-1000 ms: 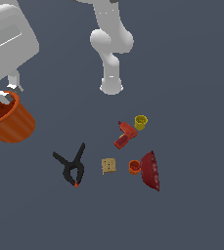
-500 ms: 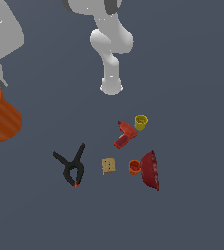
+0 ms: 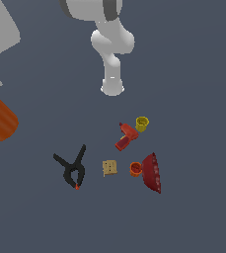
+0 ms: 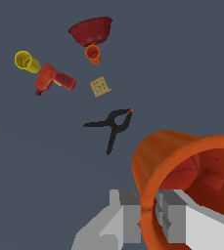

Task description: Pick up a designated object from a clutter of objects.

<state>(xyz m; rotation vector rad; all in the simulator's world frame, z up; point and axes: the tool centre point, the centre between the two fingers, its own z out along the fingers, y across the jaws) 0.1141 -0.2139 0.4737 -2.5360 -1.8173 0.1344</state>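
Larger orange cup: held aloft at the exterior view's left edge, well apart from the clutter, so the pick is judged done.
Gripper: 2 fingers clamped across the thick rim, 1 inside, 1 outside.
Red bowl: tipped on edge, left beside the smaller orange cup.
Black spring clamp: left lying flat.
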